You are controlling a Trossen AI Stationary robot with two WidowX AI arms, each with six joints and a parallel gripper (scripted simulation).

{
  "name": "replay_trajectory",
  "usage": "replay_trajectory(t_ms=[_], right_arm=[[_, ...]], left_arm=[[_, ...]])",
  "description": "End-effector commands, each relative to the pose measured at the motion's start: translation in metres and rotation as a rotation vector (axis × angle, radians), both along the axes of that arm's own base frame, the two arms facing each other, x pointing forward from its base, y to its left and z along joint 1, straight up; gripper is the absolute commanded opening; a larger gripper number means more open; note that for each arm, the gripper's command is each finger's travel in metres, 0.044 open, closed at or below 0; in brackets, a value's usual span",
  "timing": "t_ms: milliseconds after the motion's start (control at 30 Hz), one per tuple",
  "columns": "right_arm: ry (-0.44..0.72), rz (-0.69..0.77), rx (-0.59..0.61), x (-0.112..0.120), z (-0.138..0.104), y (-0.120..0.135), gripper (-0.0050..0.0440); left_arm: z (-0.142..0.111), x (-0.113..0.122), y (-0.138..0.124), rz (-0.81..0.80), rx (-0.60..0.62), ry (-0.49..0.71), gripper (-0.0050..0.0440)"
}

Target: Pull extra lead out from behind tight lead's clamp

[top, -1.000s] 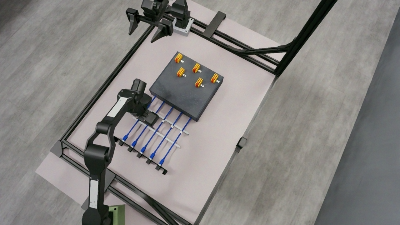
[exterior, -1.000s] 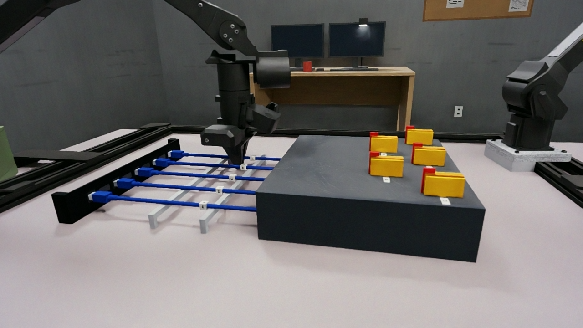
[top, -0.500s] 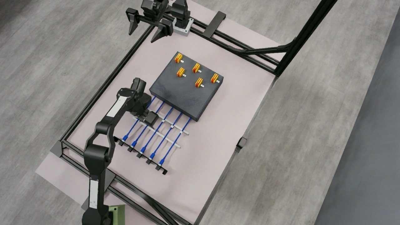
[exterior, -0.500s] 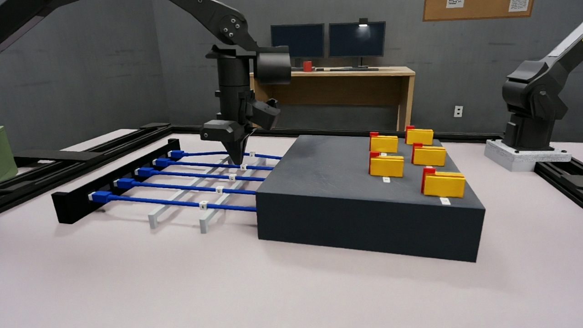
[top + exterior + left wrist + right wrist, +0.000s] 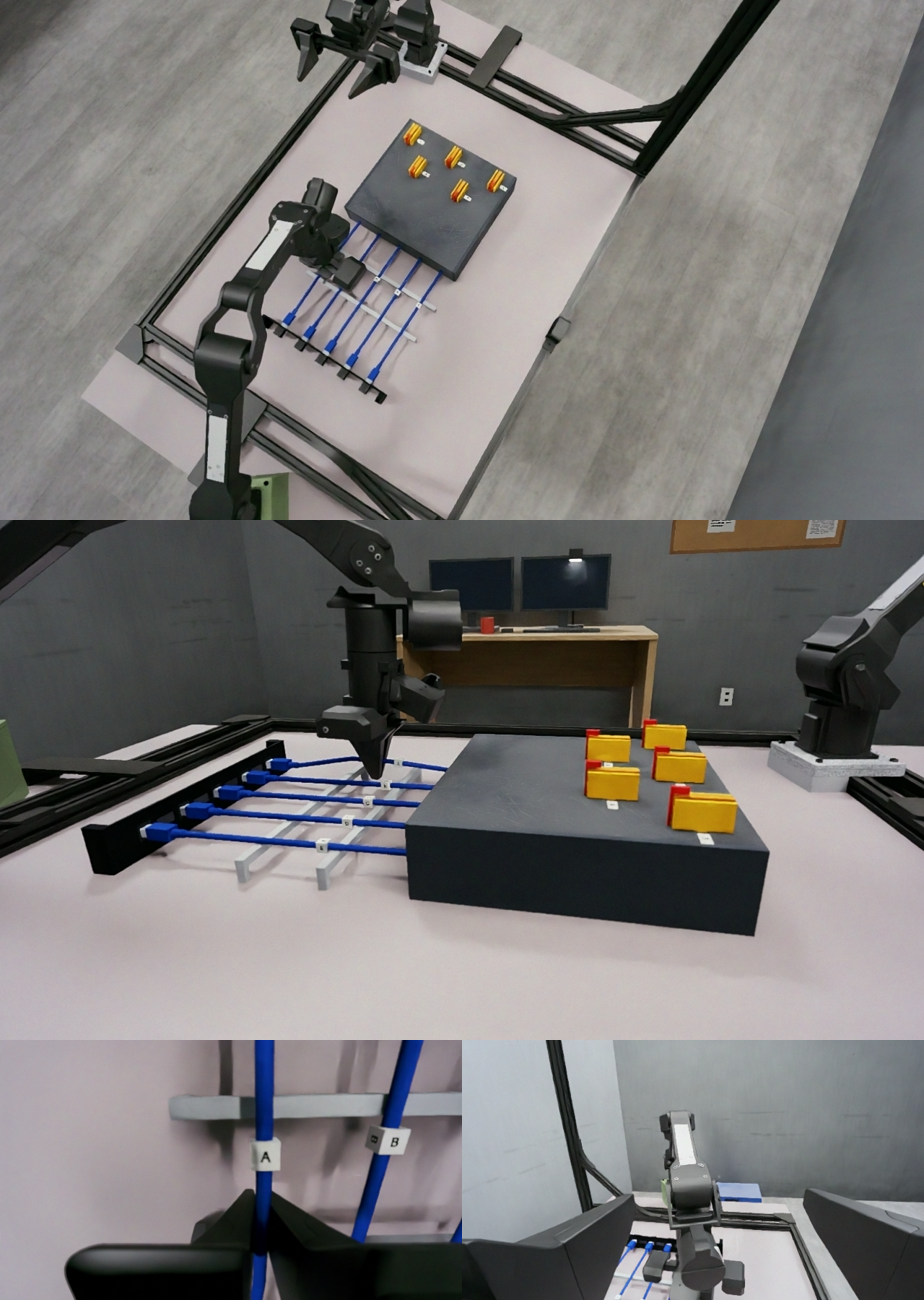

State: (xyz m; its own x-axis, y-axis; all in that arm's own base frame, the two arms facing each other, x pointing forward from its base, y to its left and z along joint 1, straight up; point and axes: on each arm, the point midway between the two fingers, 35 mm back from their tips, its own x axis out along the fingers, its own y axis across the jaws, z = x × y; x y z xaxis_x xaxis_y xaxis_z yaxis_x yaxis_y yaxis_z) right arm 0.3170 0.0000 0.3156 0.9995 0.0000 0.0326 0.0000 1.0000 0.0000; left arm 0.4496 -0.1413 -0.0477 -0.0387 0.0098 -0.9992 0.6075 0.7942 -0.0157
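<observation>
Top view: looks steeply down from high above the table (image 5: 517,271) (image 5: 258,959) (image 5: 108,1148) (image 5: 758,1257); the table edges run diagonally across the picture. Exterior view: set low beside one long edge, facing the opposite long edge. These two views share the dark block (image 5: 432,206) (image 5: 581,882) and the blue leads (image 5: 363,299) (image 5: 258,839) (image 5: 264,1083) (image 5: 636,1267). Left wrist view: looks down at close range; shares label A (image 5: 398,763) (image 5: 266,1155) with the exterior view. Right wrist view: faces lengthwise from the right arm's short edge toward the left arm's short edge, one far corner included at picture right.
</observation>
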Motion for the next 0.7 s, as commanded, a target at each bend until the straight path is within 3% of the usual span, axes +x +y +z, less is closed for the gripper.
replay_trajectory(t_ms=[0,667], right_arm=[[-0.017,0.000,0.000,-0.0013,0.0072,0.0000,0.0440],[-0.017,0.000,0.000,-0.0013,0.0072,0.0000,0.0440]], left_arm=[[0.0284,0.0063,-0.0016,0.000,-0.012,-0.043,-0.0050],[0.0343,0.0059,-0.0019,0.000,-0.011,-0.033,-0.0050]])
